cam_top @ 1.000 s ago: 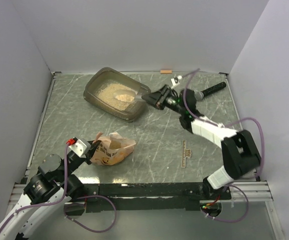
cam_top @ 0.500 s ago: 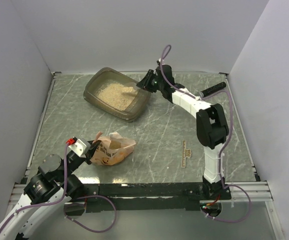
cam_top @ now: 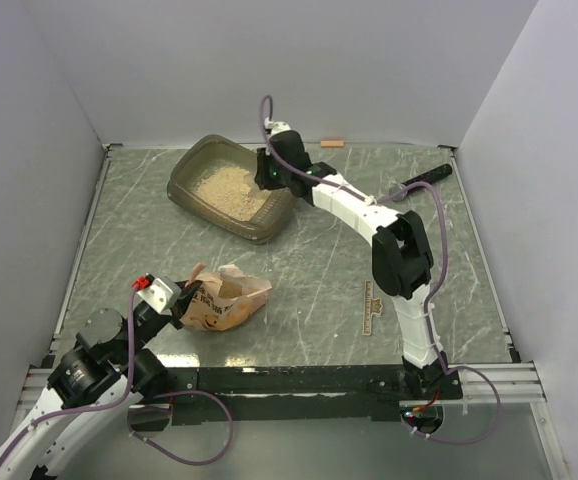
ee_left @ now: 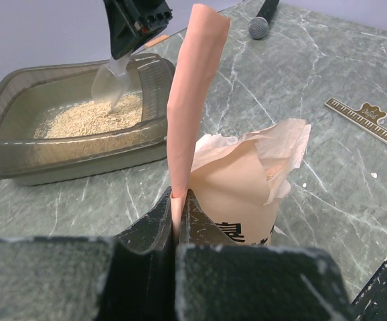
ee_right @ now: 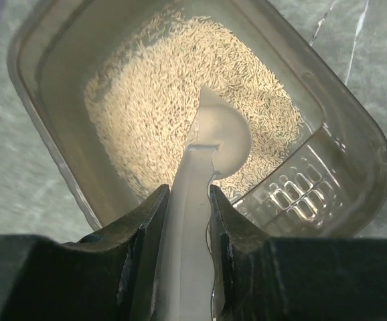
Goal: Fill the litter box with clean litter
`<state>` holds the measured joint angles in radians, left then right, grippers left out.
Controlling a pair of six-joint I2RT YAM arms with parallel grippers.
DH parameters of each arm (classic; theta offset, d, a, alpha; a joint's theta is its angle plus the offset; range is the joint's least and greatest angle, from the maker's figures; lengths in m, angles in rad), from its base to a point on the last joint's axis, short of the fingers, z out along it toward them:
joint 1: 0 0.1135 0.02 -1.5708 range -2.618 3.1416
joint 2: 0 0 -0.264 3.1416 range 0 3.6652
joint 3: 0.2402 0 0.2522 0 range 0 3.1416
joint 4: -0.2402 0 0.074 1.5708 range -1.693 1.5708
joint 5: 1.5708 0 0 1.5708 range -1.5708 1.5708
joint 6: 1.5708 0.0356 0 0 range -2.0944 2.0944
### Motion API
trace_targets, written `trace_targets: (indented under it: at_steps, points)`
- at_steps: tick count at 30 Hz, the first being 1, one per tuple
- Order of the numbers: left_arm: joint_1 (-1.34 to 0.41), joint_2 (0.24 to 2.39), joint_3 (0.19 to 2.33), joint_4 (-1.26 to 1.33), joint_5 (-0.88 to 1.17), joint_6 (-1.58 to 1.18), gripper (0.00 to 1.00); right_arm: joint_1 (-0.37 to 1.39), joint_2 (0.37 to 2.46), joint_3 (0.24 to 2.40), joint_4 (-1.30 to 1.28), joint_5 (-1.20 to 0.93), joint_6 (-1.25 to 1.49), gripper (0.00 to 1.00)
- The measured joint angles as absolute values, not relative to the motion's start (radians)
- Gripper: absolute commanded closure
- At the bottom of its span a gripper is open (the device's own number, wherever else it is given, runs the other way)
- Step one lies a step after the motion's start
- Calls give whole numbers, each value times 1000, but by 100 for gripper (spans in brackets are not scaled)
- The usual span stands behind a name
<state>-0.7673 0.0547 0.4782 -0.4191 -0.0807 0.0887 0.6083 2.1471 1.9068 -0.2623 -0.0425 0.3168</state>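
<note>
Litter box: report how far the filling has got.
Done: litter covers most of the litter box floor. In hand: right gripper holds a clear scoop over it; left gripper pinches the pouch by its flap. Remaining: the ribbed end is bare.

The litter box [cam_top: 183, 192] sits at the far left of the table. It's a grey-brown translucent tray with rounded corners and a flared rim, lying flat and skewed to the table's edges. Inside it the clean litter [cam_top: 227, 188], fine beige-tan granules, covers most of the floor in a thin layer, with the ribbed right-hand end showing bare. Down at the near left the orange-pink pouch [cam_top: 221, 306] slumps crumpled on the table, dark characters on its front, mouth ragged and open. One strip of its top edge stands upright, pinched flat in my left gripper [ee_left: 177, 200].
</note>
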Motion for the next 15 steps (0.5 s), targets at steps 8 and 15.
trace_targets:
  at_steps: [8,15]
  points:
    - [-767,58,478,-417,-82,89,99,664,2066,1843,-302,54,191,100]
    - [-767,98,479,-394,-84,89,99,614,1667,1518,-242,96,184,100]
